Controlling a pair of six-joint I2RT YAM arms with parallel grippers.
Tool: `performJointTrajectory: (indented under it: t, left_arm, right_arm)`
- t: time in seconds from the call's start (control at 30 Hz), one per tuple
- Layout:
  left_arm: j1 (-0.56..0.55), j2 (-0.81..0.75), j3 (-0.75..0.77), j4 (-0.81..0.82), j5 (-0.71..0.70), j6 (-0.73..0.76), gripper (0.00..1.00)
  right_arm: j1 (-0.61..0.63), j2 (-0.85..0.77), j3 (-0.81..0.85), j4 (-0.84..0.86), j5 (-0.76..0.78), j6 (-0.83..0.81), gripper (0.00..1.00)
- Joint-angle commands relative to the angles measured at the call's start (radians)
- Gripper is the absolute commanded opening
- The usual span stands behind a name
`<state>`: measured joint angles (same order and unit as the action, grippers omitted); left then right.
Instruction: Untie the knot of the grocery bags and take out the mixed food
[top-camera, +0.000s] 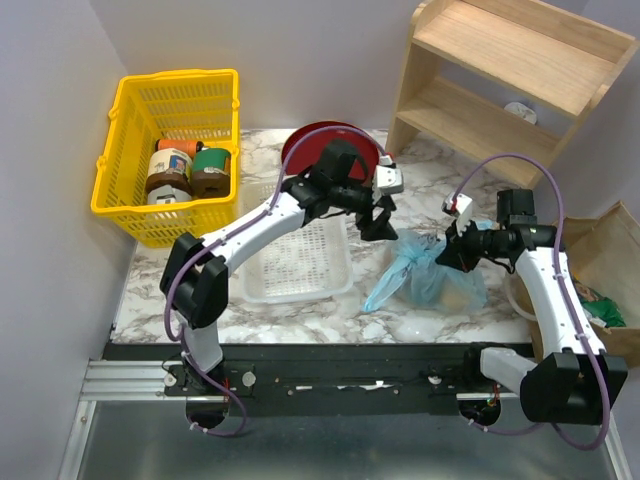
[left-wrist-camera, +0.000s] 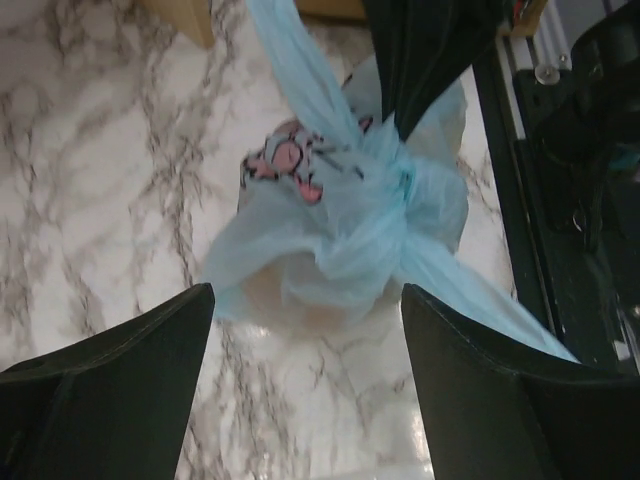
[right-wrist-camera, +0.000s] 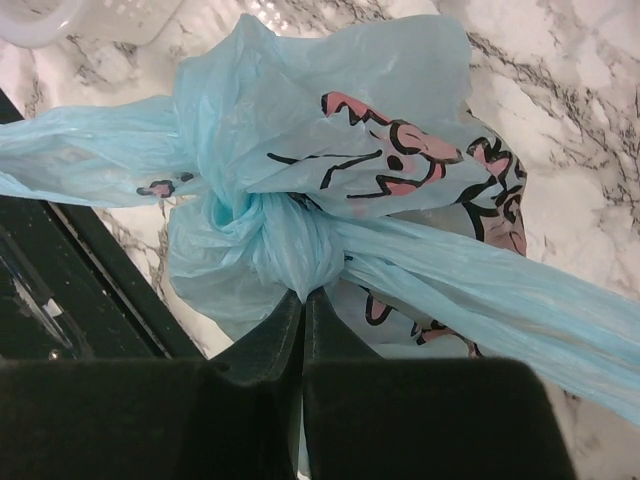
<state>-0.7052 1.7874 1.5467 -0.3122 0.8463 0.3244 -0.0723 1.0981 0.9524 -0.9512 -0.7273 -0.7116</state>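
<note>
We see the right gripper (right-wrist-camera: 303, 305) clenched on the light-blue plastic bag (top-camera: 425, 268), its fingers pressed together on the plastic just under the knot (right-wrist-camera: 262, 235). The left gripper (left-wrist-camera: 305, 295) hangs released above the same bag, fingers spread wide and touching nothing. The bag sits tied on the marble surface (top-camera: 330, 318), between the two arms, with loose handle ends trailing outward. A brown paper bag (top-camera: 605, 250) stands at the right edge. To the left we find a white tray (top-camera: 300, 262) and a yellow basket (top-camera: 170, 105) holding jars (top-camera: 190, 165).
</note>
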Motion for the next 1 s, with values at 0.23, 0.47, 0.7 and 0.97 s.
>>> performJointTrajectory:
  t: [0.23, 0.47, 0.7, 0.97]
  left_arm:
    - [-0.086, 0.220, 0.127, 0.047, -0.004, -0.041, 0.76]
    - [-0.073, 0.201, 0.105, 0.032, -0.013, -0.045, 0.00]
    - [0.078, 0.066, 0.033, -0.082, 0.028, -0.029, 0.00]
    - [0.130, 0.015, -0.100, -0.283, 0.031, 0.156, 0.00]
  right_arm:
    - [0.063, 0.072, 0.138, 0.031, -0.043, 0.021, 0.11]
    - [0.071, 0.071, 0.128, 0.023, 0.000, 0.003, 0.10]
    - [0.017, 0.020, 0.079, 0.019, 0.140, -0.026, 0.00]
    - [-0.046, 0.058, 0.083, -0.036, 0.073, -0.057, 0.18]
